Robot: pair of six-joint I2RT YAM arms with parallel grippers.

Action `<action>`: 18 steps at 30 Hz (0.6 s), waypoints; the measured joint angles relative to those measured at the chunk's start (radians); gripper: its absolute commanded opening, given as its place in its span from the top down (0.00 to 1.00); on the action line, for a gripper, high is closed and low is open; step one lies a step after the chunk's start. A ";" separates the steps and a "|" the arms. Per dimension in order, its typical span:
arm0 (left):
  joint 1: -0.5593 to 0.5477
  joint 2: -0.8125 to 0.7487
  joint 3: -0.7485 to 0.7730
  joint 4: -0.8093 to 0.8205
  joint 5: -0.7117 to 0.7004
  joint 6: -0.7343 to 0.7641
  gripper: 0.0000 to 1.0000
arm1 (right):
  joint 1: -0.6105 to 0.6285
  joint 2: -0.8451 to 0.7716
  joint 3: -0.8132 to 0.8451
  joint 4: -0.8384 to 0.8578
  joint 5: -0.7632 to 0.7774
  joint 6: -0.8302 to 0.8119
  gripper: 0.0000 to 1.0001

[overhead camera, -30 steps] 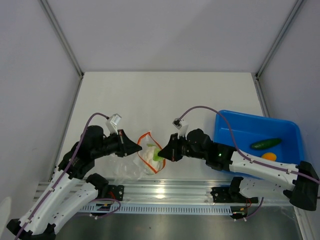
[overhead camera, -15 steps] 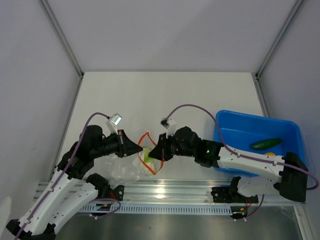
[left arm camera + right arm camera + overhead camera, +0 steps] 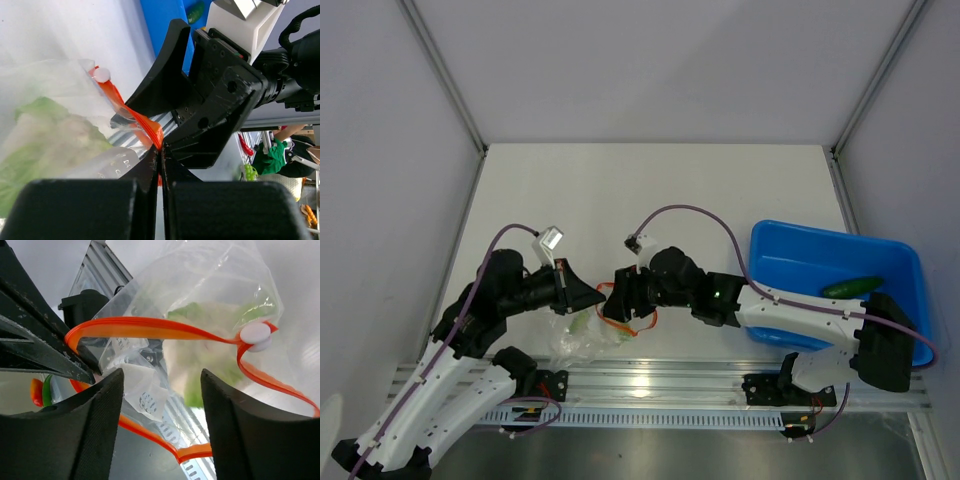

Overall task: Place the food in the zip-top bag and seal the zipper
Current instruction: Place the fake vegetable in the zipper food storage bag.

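Mid-frame, the lump (image 3: 200,312) lies in the bag (image 3: 225,270) just beyond the right gripper (image 3: 161,380), jaws parted; the left gripper (image 3: 160,152) pinches the zipper (image 3: 134,117).

Orange-red zipper (image 3: 150,327), blue tray (image 3: 800,268).

Reaches farther left, bringing the right gripper (image 3: 608,305) to the mouth of the zip-top bag (image 3: 565,345), jaws newly parted; leaves the leafy lump (image 3: 55,132) inside, no longer pinched.

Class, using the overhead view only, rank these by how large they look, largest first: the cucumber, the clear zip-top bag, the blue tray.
1. blue tray
2. zip-top bag (crumpled and partly covered, so a rough judgement)
3. cucumber
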 measured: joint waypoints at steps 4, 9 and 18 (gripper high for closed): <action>0.000 0.000 0.004 -0.002 -0.001 0.000 1.00 | 0.000 -0.010 0.020 -0.063 0.031 -0.014 0.28; 0.000 0.000 0.005 -0.005 -0.002 0.000 1.00 | 0.000 -0.103 0.020 -0.205 0.142 -0.014 0.28; 0.000 0.005 0.005 0.002 0.001 0.000 1.00 | -0.028 -0.313 -0.030 -0.384 0.307 0.014 0.01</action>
